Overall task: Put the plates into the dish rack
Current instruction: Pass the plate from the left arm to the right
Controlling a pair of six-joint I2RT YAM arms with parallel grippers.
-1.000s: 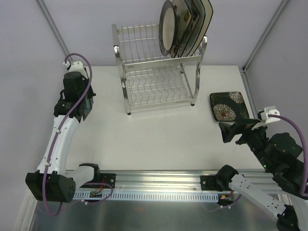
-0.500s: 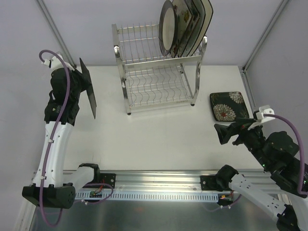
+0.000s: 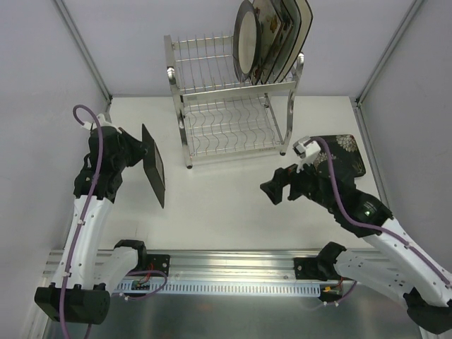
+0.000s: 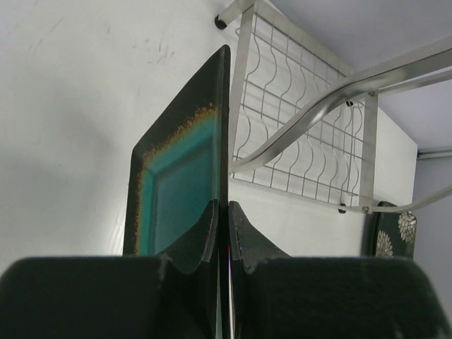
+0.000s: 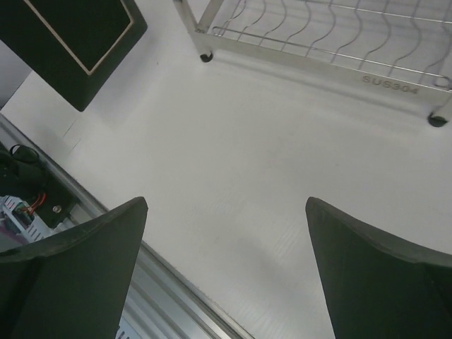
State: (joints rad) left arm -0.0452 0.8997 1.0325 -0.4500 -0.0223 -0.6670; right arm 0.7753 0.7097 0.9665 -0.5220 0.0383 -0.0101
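Top, left wrist and right wrist views of a two-arm bench. The left gripper [image 3: 143, 150] is pinched on the near rim of a square black and teal plate [image 3: 155, 175]; the left wrist view shows its two fingers [image 4: 202, 237] pressed against opposite faces of that plate [image 4: 176, 191], which is seen almost edge-on with the teal face to the left. The plate hangs on edge and appears lifted off the white table [image 3: 212, 212], to the left of and in front of the front-left post of the dish rack [image 3: 233, 106]. The right wrist view shows its dark underside [image 5: 70, 39] at upper left, with the foot of the rack [image 5: 318, 35] across the top. The right gripper [image 3: 272, 191] hangs over bare table in front of the rack's right half, spread wide and holding nothing; its fingers [image 5: 78, 261] stand far apart at the frame edges. A row of plates [image 3: 275, 35] stands on edge at the right end of the rack's upper tier; a round cream plate [image 3: 246, 46] is leftmost, with square ones behind it. A dark plate with white flowers [image 3: 349, 146] lies flat on the table right of the rack, partly hidden by the right arm.
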